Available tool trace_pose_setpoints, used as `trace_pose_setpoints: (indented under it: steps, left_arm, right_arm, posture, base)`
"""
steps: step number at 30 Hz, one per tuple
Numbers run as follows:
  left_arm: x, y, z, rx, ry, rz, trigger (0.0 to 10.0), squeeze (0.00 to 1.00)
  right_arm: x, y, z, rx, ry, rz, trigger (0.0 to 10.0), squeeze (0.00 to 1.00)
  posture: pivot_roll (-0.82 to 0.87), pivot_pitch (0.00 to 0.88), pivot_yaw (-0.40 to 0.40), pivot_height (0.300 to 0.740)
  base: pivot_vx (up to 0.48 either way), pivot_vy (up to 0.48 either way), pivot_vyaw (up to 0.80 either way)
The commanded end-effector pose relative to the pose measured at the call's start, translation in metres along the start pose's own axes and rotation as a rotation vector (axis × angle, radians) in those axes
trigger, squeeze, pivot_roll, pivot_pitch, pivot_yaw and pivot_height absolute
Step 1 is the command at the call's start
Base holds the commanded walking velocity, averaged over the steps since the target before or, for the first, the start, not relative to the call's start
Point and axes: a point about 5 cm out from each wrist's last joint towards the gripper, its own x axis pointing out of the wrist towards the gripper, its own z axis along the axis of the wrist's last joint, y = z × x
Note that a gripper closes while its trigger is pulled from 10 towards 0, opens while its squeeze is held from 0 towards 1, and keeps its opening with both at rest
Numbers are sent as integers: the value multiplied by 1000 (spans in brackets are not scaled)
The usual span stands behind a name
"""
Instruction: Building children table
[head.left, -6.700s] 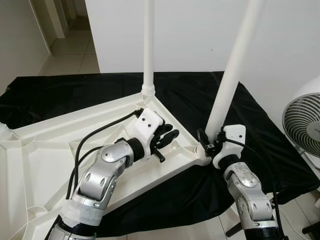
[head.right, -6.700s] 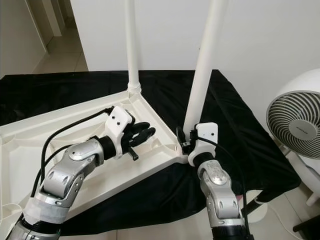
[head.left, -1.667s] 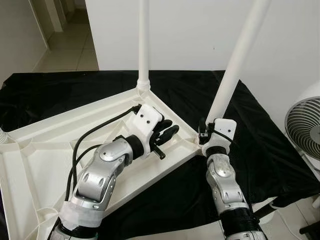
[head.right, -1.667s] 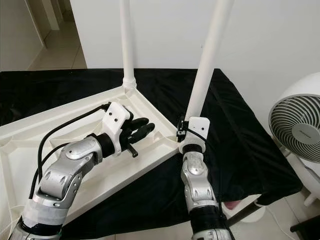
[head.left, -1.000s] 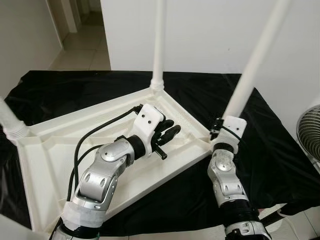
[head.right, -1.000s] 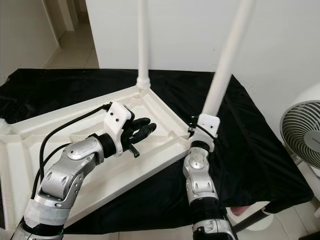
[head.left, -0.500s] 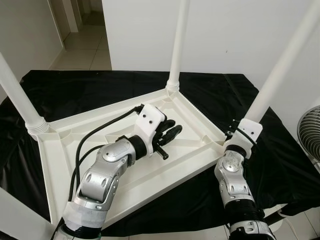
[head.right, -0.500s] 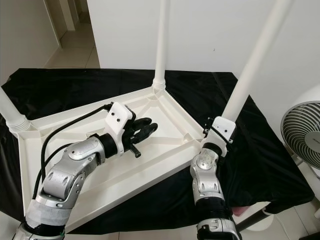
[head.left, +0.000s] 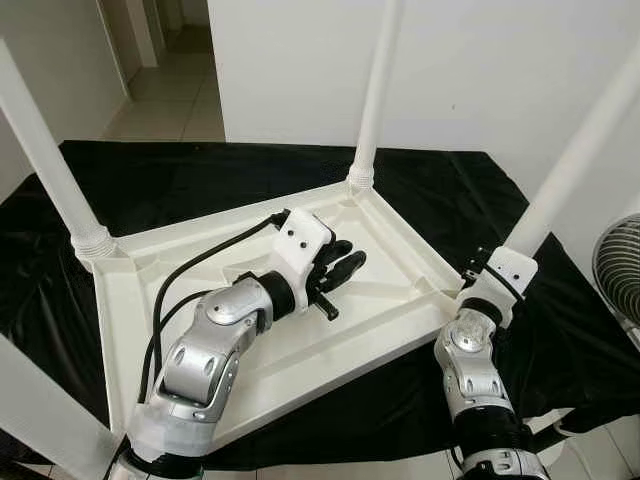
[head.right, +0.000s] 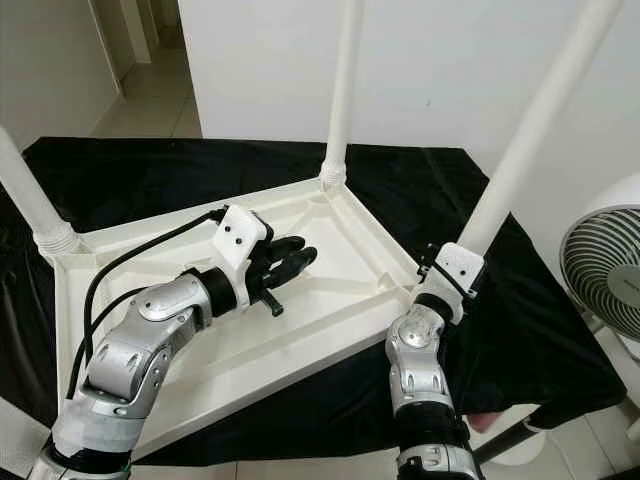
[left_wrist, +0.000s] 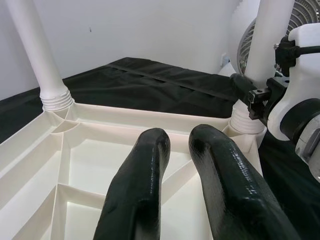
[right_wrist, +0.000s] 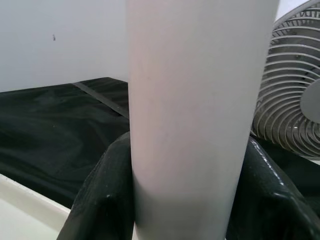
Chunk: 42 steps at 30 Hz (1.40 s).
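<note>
The white plastic children's table (head.left: 330, 352) lies upside down on a black cloth (head.left: 200, 180), with its white legs pointing up. My right gripper (head.left: 490, 262) is shut around the base of the front-right leg (head.left: 585, 150). In the right wrist view that leg (right_wrist: 195, 100) stands between the two black fingers (right_wrist: 105, 195). My left gripper (head.left: 342, 264) hovers over the ribbed underside near the middle. Its fingers (left_wrist: 145, 170) stand a narrow gap apart with nothing between them. A far leg (head.left: 378, 90), a left leg (head.left: 45, 150) and a near-left leg (head.left: 40, 405) also stand in their corners.
A white fan (head.right: 600, 270) stands on the floor at the right, close to the cloth's edge. A white wall (head.left: 450, 60) rises behind the table. A tiled hallway (head.left: 165, 95) opens at the back left.
The table has slid and turned to the right over the cloth, with my right gripper still on its leg. The left and near-left legs have come into view. The left gripper has barely moved.
</note>
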Motion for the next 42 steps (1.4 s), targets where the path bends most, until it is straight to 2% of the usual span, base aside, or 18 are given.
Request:
trace_pose_setpoints:
  steps: [1,6,7,8,9,19,25,26,32,33,35,36,38,39,41,42]
  left_arm:
    - [-1,1,3,22,-13,61,10000,0]
    - [-1,2,3,21,-12,64,10000,0]
    - [-1,2,3,21,-12,64,10000,0]
    - [-1,2,3,21,-12,64,10000,0]
    - [-1,2,3,21,-12,65,10000,0]
    - [-1,2,3,19,-14,64,10000,0]
    - [-1,2,3,19,-15,63,10000,0]
    - [-1,2,3,18,-15,63,10000,0]
    - [-1,3,3,17,-15,62,10000,0]
    - [0,3,4,17,-15,64,10000,0]
    - [0,3,4,17,-15,64,10000,0]
    - [0,3,4,17,-17,64,10000,0]
    - [0,3,4,17,-17,64,10000,0]
    - [0,3,4,17,-17,64,10000,0]
    - [0,4,4,17,-17,63,10000,0]
    - [0,4,4,17,-17,63,10000,0]
  right_arm:
    - [0,-22,-28,-79,111,-69,10000,0]
    - [0,-17,-26,-23,109,2,10000,0]
    - [0,-16,-25,-9,106,16,10000,937]
    - [0,-16,-25,-9,106,16,10000,937]
    - [0,-15,-24,-4,102,21,10000,1000]
    - [4,-13,-12,29,29,79,10000,1000]
    - [15,-16,-7,35,11,166,10000,996]
    - [17,-15,-7,37,13,203,10000,0]
    - [26,-18,-2,57,15,318,10000,0]
    - [31,-20,1,53,11,402,10000,0]
    - [32,-20,3,52,7,436,10000,0]
    - [33,-22,6,59,-2,498,10000,0]
    - [33,-22,6,59,-2,498,10000,0]
    - [33,-23,8,59,2,613,10000,0]
    - [33,-24,10,57,6,688,10000,0]
    - [33,-24,10,57,6,688,10000,0]
  posture:
    - [44,22,-35,740]
    - [46,26,-36,740]
    - [46,26,-36,740]
    - [46,26,-36,740]
    - [46,29,-35,740]
    - [38,32,-33,740]
    - [39,33,-33,740]
    - [36,36,-31,740]
    - [31,40,-31,740]
    - [27,41,-29,740]
    - [27,41,-29,740]
    - [26,41,-29,740]
    - [26,41,-29,740]
    - [21,41,-27,740]
    - [18,41,-26,740]
    - [18,41,-26,740]
  base:
    - [0,0,0]
    - [0,0,0]
    - [0,0,0]
    - [0,0,0]
    - [0,0,0]
    - [0,0,0]
    - [0,0,0]
    - [0,0,0]
    - [0,0,0]
    - [0,0,0]
    - [0,0,0]
    - [0,0,0]
    - [0,0,0]
    - [0,0,0]
    - [0,0,0]
    - [0,0,0]
